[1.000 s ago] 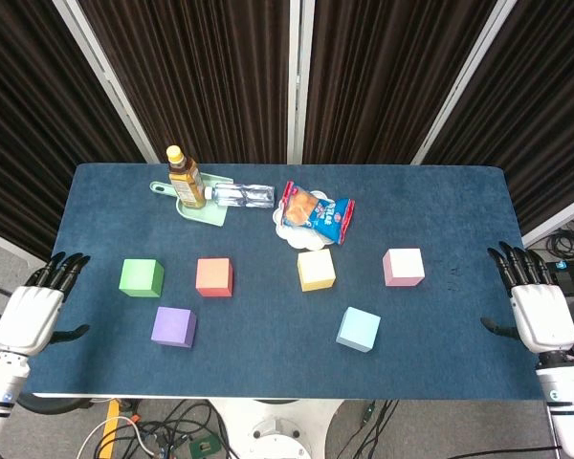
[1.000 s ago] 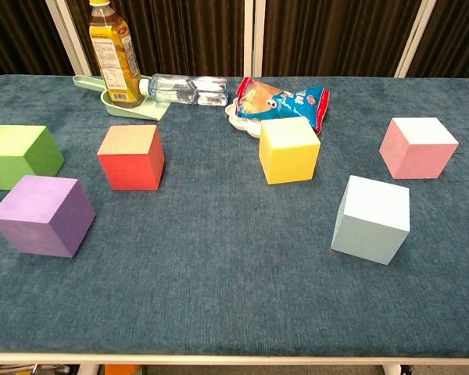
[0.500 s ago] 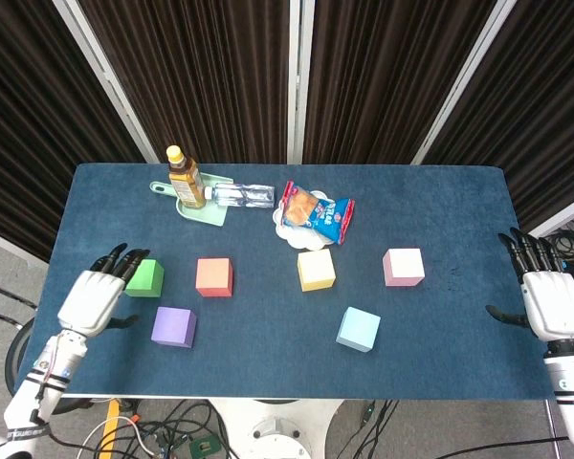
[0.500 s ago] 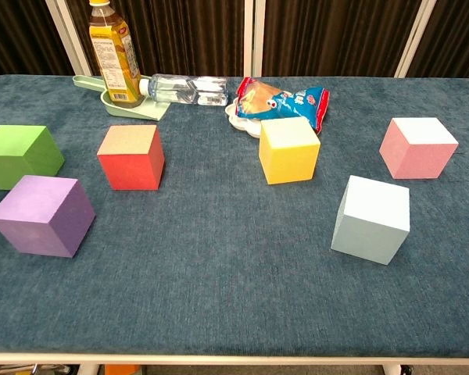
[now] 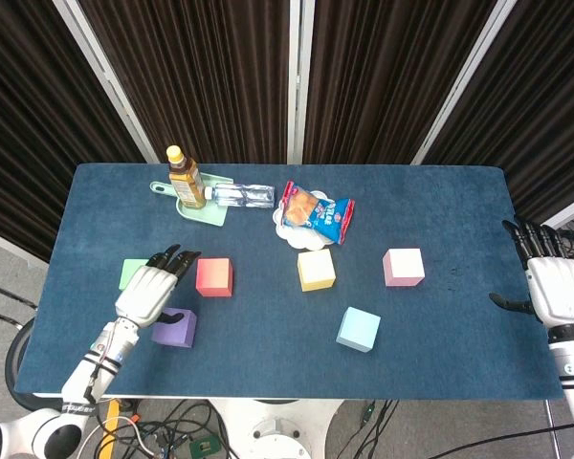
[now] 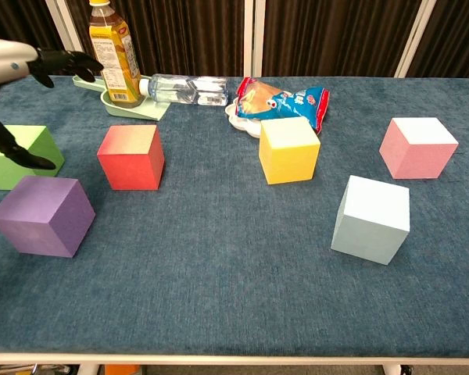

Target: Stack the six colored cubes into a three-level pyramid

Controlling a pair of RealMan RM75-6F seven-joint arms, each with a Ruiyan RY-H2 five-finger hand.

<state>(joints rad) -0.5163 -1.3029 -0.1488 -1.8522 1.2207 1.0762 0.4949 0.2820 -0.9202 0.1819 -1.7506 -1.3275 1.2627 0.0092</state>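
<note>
All six cubes lie apart on the worktop (image 5: 440,206). The left hand (image 5: 151,289), fingers spread and holding nothing, hovers between the green cube (image 6: 17,155), purple cube (image 5: 177,327) and red cube (image 5: 214,276); reaching carelessly could knock a neighbour. The right hand (image 5: 553,290) waits wide, off the edge.

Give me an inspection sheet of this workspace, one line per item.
Surface: blue cloth table, flat.
Job's things: green cube, red cube, purple cube, yellow cube, pink cube, light blue cube; all apart, none stacked.
Clutter: tea bottle upright on green tray, clear bottle lying, snack bag.
Hands: left hand open over the green cube; right hand open off the table's right edge.
Cables: tangle on floor.
Surroundings: dark curtains.
</note>
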